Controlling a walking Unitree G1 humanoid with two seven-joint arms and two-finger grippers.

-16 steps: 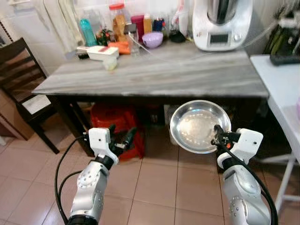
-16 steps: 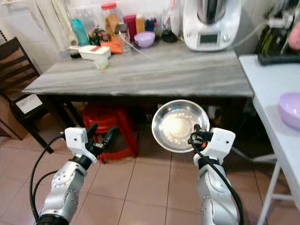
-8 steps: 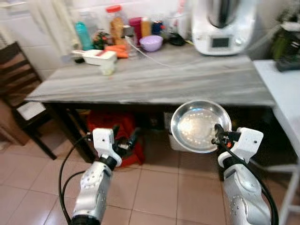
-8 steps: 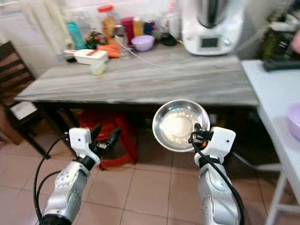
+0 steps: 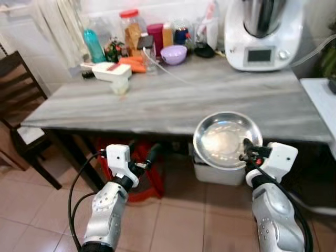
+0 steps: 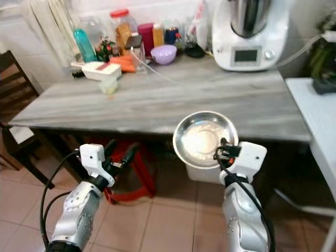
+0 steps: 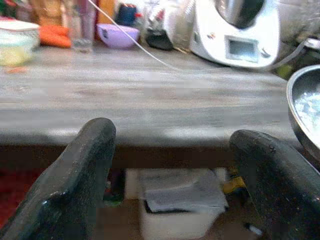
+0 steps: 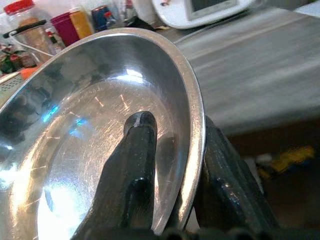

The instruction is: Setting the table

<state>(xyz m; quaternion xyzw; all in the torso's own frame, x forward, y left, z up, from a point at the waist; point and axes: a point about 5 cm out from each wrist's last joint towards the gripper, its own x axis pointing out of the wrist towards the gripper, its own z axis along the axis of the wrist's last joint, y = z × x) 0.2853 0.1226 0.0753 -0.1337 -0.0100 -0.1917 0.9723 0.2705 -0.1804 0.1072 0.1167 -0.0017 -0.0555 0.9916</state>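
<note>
The big grey table [image 5: 173,102] runs across the middle of the frame. At its far edge, along the top of the frame, stand a white kitchen machine [image 5: 262,31], a purple bowl [image 5: 174,54] and jars.

The shiny metal bowl [image 5: 226,139] is low and right of centre, just over the table's near edge. The right gripper [image 5: 245,152] pinches its rim, one finger [image 8: 135,165] inside and one outside. It holds only that thin edge, so the smooth bowl may slip or tip. The bowl may also bump the table edge if it is not lifted higher.

The right arm reaches up from the lower right. The left gripper [image 5: 142,157] is at the lower left, pointing at the table, fingers wide apart and holding nothing.
</note>
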